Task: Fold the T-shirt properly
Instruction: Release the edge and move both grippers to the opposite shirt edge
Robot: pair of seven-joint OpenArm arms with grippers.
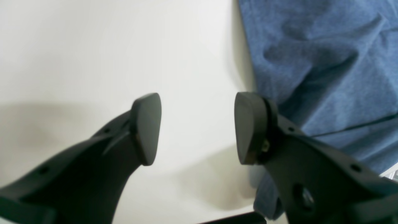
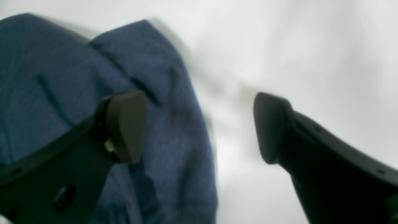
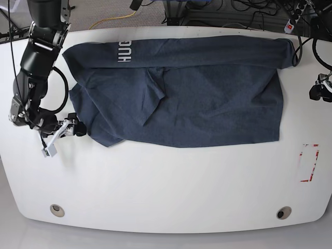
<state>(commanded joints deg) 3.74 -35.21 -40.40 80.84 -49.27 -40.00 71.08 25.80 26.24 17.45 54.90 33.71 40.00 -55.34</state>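
The T-shirt [image 3: 197, 93] lies spread on the white table [image 3: 166, 192], dark navy, with its upper part folded over so the white letters "HUG" [image 3: 122, 58] show at the top left. My right gripper [image 3: 79, 128] is at the shirt's lower left edge. In the right wrist view this gripper [image 2: 199, 127] is open: one finger [image 2: 127, 124] is over the blue cloth [image 2: 174, 124], the other over bare table. My left gripper [image 3: 318, 92] is at the table's right edge, apart from the shirt. This gripper [image 1: 197, 129] is open and empty, with the shirt [image 1: 326, 62] off to one side.
A red-and-white marker [image 3: 309, 162] lies on the table near the right front. Two round holes [image 3: 57, 210] [image 3: 282, 212] sit by the front edge. Cables [image 3: 249, 10] run behind the table's far edge.
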